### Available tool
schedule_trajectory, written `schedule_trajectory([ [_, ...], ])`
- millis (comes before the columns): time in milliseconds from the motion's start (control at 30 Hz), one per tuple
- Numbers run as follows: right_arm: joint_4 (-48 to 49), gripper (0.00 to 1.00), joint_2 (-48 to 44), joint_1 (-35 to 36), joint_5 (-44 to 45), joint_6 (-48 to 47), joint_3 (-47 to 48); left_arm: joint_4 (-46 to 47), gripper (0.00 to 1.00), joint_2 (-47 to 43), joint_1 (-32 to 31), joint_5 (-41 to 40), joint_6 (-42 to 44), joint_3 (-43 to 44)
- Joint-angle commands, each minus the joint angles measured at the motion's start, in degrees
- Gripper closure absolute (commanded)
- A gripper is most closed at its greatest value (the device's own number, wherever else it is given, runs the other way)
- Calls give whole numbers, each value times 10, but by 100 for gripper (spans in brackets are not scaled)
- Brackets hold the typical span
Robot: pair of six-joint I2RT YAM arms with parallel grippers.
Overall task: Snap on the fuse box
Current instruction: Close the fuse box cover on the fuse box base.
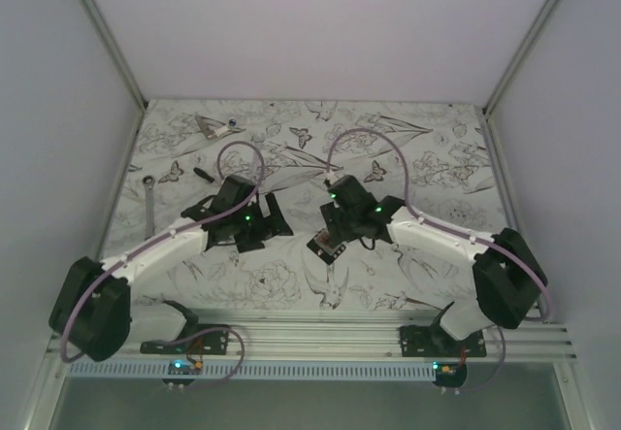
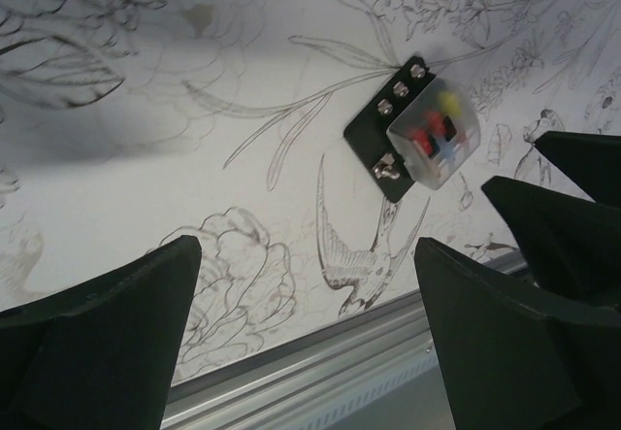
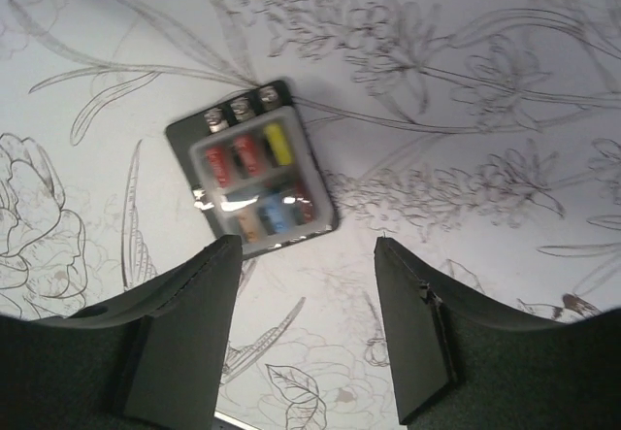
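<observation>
Position is what matters here: the fuse box [image 3: 250, 180] lies flat on the flowered surface [image 3: 485, 81], and in the right wrist view it sits at about 11 o'clock from the right gripper [image 3: 309, 246], just beyond the tip of its left-hand finger and not between the fingers. Its long axis runs roughly from 11 o'clock to 5 o'clock in that view, with the screw terminals at the far end. The gap between the fingers runs from 9 to 3, so the box is skewed to it.

Your right gripper has its fingers apart with nothing between them. Your left gripper [image 2: 309, 250] is spread wide and also empty. In its own view the box lies at about 1 o'clock, well apart from the fingers.

A clear cover [image 2: 437, 139] sits over the coloured fuses. You cannot tell from these views whether it is fully seated.

The right arm is plainly the nearer one. If pressing is called for, you would probably need to shift it toward 11 o'clock to come over the cover squarely.
</observation>
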Motion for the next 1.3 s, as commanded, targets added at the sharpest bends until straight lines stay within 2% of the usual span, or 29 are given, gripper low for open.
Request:
schedule_trajectory([
  [0, 10, 40, -37, -55, -66, -3, -28, 31, 6, 62, -11, 25, 2, 40],
  [200, 54, 51, -35, -105, -171, 1, -67, 49, 15, 160, -36, 44, 17, 109],
  [467, 112, 59, -33, -154, -257, 11, -100, 58, 40, 275, -56, 80, 28, 181],
  [667, 143, 62, -18, -167, -290, 25, -106, 59, 59, 301, -66, 97, 31, 197],
  [933, 150, 64, 11, -168, -298, 31, -103, 59, 61, 321, -77, 107, 32, 196],
  [1267, 132, 67, 67, -167, -306, 28, -112, 59, 72, 356, -92, 114, 28, 188],
])
